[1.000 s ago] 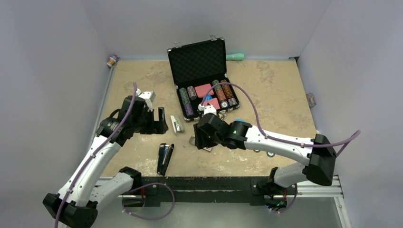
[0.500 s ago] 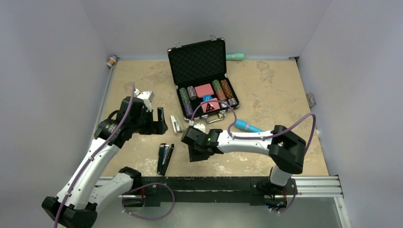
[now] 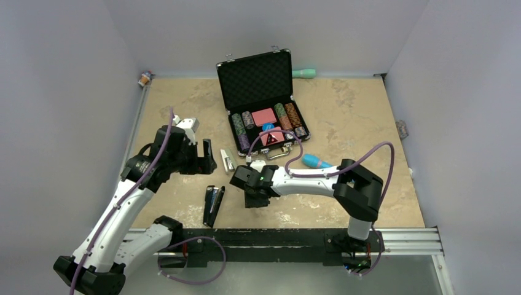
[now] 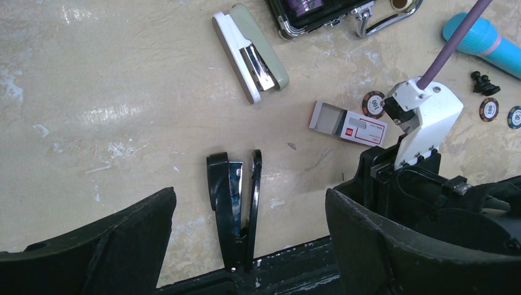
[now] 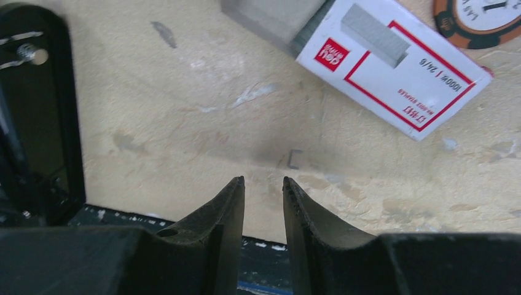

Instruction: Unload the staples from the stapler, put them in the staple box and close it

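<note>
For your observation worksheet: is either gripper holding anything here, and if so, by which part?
Nothing is held: left gripper wide open and empty, right gripper narrowly open, also empty.

The black stapler (image 4: 224, 203) lies swung open in a narrow V, left of the staple box (image 4: 349, 124). One loose staple (image 5: 294, 159) lies just beside that box.

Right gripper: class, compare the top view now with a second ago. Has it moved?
Yes. The right gripper has shifted left and toward the table's near edge, ending closer to the open black stapler, which has not moved.
</note>
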You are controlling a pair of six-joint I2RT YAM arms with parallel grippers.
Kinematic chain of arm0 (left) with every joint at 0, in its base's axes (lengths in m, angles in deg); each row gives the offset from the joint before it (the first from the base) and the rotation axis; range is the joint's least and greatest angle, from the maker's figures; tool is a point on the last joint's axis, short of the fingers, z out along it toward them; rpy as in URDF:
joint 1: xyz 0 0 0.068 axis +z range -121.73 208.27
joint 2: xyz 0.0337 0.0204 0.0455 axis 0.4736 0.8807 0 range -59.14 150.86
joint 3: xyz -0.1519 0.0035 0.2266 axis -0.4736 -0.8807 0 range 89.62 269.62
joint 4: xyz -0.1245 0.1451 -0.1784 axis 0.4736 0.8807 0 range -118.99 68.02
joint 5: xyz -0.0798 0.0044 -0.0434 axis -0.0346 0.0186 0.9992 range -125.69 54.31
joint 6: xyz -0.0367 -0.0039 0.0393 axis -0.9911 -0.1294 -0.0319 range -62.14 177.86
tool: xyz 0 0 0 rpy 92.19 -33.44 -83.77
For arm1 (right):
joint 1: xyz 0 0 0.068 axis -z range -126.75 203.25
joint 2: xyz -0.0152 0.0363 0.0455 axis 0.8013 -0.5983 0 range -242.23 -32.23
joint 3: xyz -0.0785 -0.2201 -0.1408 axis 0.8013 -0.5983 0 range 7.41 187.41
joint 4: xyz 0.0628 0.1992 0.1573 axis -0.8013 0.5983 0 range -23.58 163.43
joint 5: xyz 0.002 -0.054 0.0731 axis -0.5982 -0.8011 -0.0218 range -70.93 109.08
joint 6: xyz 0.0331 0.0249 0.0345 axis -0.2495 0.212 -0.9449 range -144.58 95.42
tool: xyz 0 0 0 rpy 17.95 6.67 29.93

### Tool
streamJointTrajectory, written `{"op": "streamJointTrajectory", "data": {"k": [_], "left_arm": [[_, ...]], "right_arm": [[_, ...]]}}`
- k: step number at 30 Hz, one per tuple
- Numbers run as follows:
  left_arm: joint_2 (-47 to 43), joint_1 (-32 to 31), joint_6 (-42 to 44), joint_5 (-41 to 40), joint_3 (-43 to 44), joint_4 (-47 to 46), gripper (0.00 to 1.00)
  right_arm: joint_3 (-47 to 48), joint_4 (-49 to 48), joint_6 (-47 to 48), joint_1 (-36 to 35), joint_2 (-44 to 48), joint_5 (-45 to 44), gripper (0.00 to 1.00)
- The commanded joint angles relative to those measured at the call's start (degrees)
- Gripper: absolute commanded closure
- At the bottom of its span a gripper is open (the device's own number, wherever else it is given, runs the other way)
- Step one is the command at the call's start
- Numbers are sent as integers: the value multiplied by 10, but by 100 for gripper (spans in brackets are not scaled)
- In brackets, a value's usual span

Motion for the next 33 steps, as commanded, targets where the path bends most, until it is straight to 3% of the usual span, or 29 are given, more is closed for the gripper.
{"op": "streamJointTrajectory", "data": {"k": [1,33], "left_arm": [[-7,2,7,5,0,-18,6],[-3,2,10,8,0,-18,6]], "right_arm": [[27,40,-22,-1,-11,-44,67],[42,41,-6,0,-63,-49,80]]}}
